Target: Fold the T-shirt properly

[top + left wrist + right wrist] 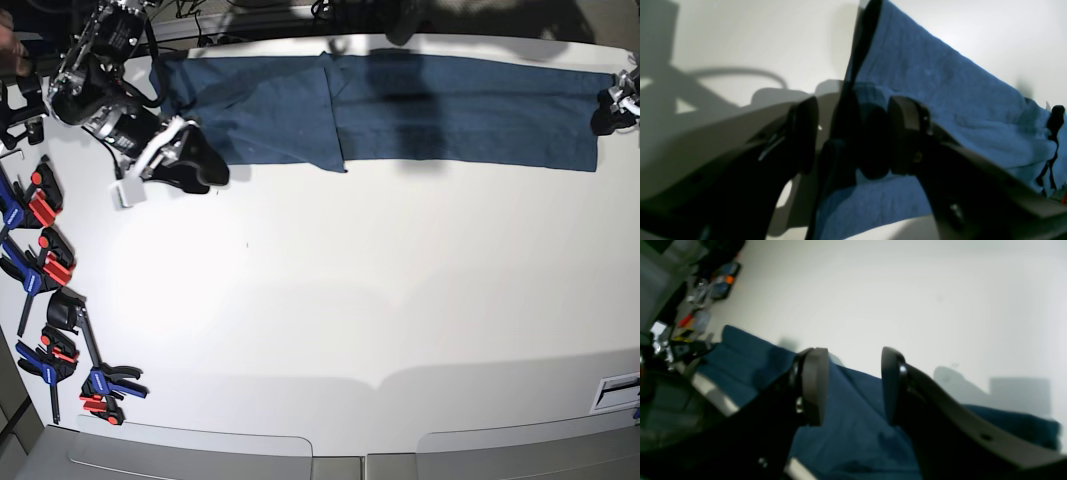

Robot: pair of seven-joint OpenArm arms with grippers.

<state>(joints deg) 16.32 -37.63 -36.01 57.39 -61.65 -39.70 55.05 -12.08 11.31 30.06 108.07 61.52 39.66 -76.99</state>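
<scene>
The dark blue T-shirt (420, 110) lies as a long, narrow strip along the table's far edge, with an overlapping layer at its left part. My left gripper (610, 112) is at the strip's right end. In the left wrist view that gripper (853, 133) is open and straddles the T-shirt's (940, 86) shadowed end edge. My right gripper (205, 165) hovers at the front edge of the left end. In the right wrist view it (853, 386) stands open, with the cloth (853, 426) lying behind the gap between its fingers.
Several blue, red and black clamps (45, 260) lie along the white table's (350, 300) left edge. Tools and clutter (706, 280) sit beyond the shirt's end in the right wrist view. A small white label (615, 390) is at the front right.
</scene>
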